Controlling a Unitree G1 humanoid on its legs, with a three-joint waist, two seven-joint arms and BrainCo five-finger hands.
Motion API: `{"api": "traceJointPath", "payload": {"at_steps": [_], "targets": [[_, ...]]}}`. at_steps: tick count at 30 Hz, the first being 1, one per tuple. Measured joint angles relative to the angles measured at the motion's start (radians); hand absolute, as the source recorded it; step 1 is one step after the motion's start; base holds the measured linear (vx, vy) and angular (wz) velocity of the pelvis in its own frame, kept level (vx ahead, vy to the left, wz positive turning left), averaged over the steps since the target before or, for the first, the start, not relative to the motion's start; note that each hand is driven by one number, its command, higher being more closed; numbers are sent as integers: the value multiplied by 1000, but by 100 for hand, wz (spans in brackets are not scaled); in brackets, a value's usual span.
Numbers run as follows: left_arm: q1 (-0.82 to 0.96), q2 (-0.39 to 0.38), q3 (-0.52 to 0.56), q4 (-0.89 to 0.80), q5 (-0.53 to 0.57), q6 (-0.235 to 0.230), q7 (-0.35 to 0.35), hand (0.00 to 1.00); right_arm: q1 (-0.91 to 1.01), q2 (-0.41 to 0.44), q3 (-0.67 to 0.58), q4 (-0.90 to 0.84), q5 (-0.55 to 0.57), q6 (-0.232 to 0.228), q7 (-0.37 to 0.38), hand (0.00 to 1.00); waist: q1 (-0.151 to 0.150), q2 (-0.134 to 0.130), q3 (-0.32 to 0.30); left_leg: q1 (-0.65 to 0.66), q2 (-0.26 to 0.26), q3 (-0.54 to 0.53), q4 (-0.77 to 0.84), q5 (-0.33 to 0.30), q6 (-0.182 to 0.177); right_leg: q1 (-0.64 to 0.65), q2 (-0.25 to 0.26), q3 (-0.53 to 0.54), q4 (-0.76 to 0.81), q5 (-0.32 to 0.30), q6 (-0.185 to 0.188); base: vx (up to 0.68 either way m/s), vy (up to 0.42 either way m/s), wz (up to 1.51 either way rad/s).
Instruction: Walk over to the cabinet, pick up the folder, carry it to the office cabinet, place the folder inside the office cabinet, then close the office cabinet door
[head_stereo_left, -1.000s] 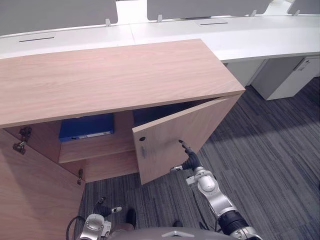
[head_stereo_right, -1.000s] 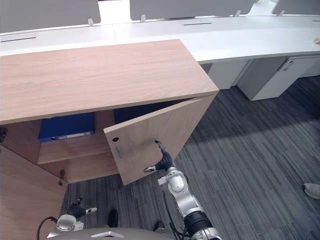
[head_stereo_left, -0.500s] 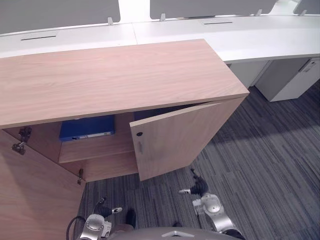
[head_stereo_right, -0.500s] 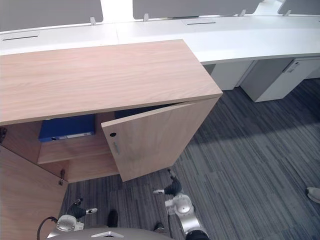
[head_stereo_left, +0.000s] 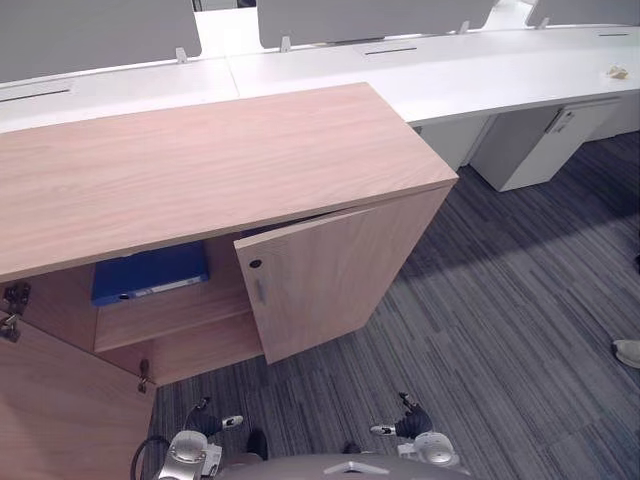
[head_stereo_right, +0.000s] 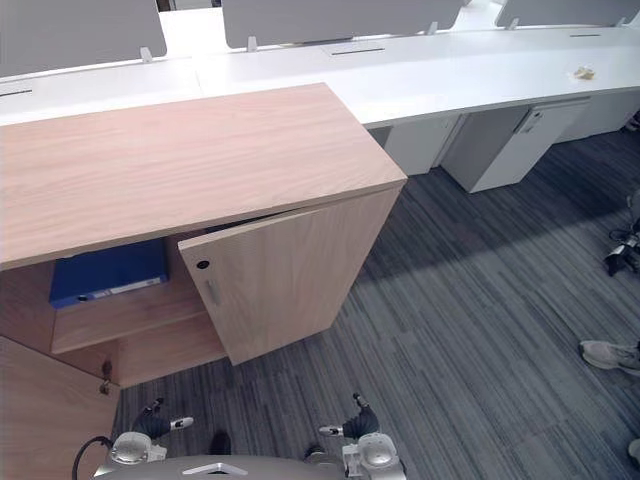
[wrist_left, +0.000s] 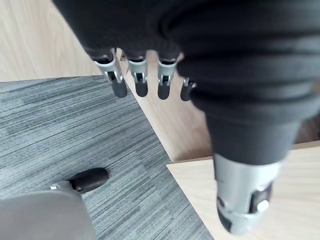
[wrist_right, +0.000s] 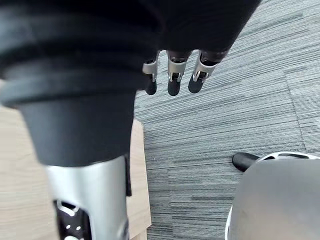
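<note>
Folder placement looked done: the blue binder lay flat on the upper shelf inside the office cabinet, towards its left half and tucked under the wooden top. The fetching, carrying and setting down seemed finished, and what was left was the closing.

Neither door was shut. The right door stood ajar, swung partway out over the grey carpet, while the left door hung wide open at the cabinet's near left corner. Judging by that, both leaves needed a push home (the left one through the longer swing) before the task could be called complete.

The left robot hand hung low by the robot's side, near the open left door but apart from it. Its fingers were relaxed and straight, grasping nothing. The right robot hand hung low too, well short of the right door, its fingers likewise released and free.

On the shelf I could make out nothing besides the folder. The space behind the right door was hidden, so its contents could not be told.
</note>
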Motion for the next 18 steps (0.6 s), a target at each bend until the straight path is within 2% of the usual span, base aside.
{"api": "traceJointPath", "payload": {"at_steps": [1, 2, 3, 4, 5, 8, 10, 12, 13, 14, 15, 16, 17, 18], "targets": [[-2, 0, 0, -1, -8, 0, 1, 0, -4, 1, -16, -3, 0, 0, -1, 0, -9, -2, 2, -19, -5, -40, 0, 9, -1, -34, 10, 87, 61, -29, -39, 39, 13, 86], [-2, 1, 0, -1, -16, -1, 1, 0, -4, 1, -17, -4, 1, 0, -3, 0, -12, -5, 4, -27, -8, -62, 0, 15, -3, -41, 17, 135, 77, -40, -51, 63, 45, 124], [-2, 2, 3, -7, -32, -3, 2, 0, 0, 3, -16, 5, 1, 0, -6, 0, -11, -20, 4, -40, -20, -106, 0, 27, -6, -41, 17, 183, 88, -71, -44, 66, 8, 135], [-1, 3, 16, -24, -49, -3, 8, 0, -3, 11, -15, 25, 1, 1, -12, 0, 5, -36, 7, -55, -28, -148, 1, 40, -14, -35, 13, 174, 90, -97, -21, 60, -37, 131], [-1, -1, 33, -39, -59, -5, 11, 0, -7, 15, -15, 31, 3, 4, -21, 0, 15, -35, 19, -56, -27, -169, 6, 49, -20, -24, 14, 151, 90, -102, -20, 2, -93, 127], [0, -41, 99, -46, -80, -9, 31, 0, -30, 20, -12, 19, 8, 3, -30, 0, 29, -12, 36, -68, -25, -205, 7, 84, -29, 15, 18, 60, 93, -113, -32, -50, -54, 81], [13, -67, 129, -78, -110, -9, 36, 0, -30, 23, -13, -16, 8, 2, -39, 0, 42, 4, 45, -87, -25, -194, 6, 86, -14, 19, 13, 11, 113, -126, -33, -130, -29, 79], [22, -92, 178, -87, -138, -9, 42, 0, -43, 38, -26, -36, 8, 5, -44, 0, 36, 2, 42, -115, -11, -69, 0, -10, 51, 19, -3, -63, 103, -127, -34, -148, -17, 101], [11, -97, 203, -101, -147, -9, 51, 0, -44, 60, -36, -55, 8, 5, -48, 0, 25, -28, 47, -159, 7, 66, 102, -48, 59, 13, -47, -115, 93, -114, -37, -88, 28, 112], [13, -99, 235, -112, -160, -9, 56, 0, -51, 60, -36, -55, 9, 7, -55, 0, 27, -26, 57, -198, 36, 178, 302, -66, 60, 16, -71, -145, 121, -115, -37, -57, 44, 96], [23, -104, 252, -112, -174, -9, 59, 0, -51, 57, -35, -59, 9, 7, -60, 0, 28, -25, 59, -201, 52, 213, 385, -75, 61, 21, -76, -159, 132, -117, -36, -39, 26, 68], [37, -113, 277, -112, -181, -9, 69, 0, -51, 53, -38, -75, 10, 8, -66, 0, 26, -2, 51, -191, 71, 234, 437, -125, 51, 30, -62, -176, 151, -125, -29, -47, 32, 72], [40, -109, 295, -111, -200, -9, 73, 0, -50, 58, -65, -84, 11, 12, -67, 0, 21, 12, 43, -174, 59, 231, 387, -141, 57, 37, -58, -174, 144, -140, -16, -80, 78, 72], [40, -105, 306, -111, -211, -9, 75, 0, -49, 64, -70, -84, 13, 14, -66, 0, 20, 6, 44, -151, 45, 220, 333, -132, 48, 39, -61, -178, 135, -141, -15, -113, 99, 61]]}}
